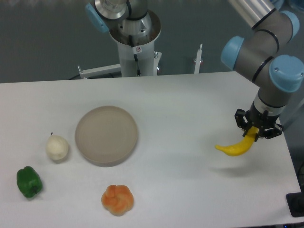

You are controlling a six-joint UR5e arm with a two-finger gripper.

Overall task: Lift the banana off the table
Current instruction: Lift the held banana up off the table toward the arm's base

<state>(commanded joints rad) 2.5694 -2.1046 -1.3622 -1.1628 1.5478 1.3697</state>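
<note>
Jaws [258, 130] grip the banana [236, 147] by one end, lifted above the table [190, 104].

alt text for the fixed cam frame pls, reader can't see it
A robot arm's hand grips one end of a yellow banana, holding it above the right side of a white table, with a faint shadow beneath. To the left sit a round beige plate, a pale pear, a green pepper and an orange fruit.
</note>
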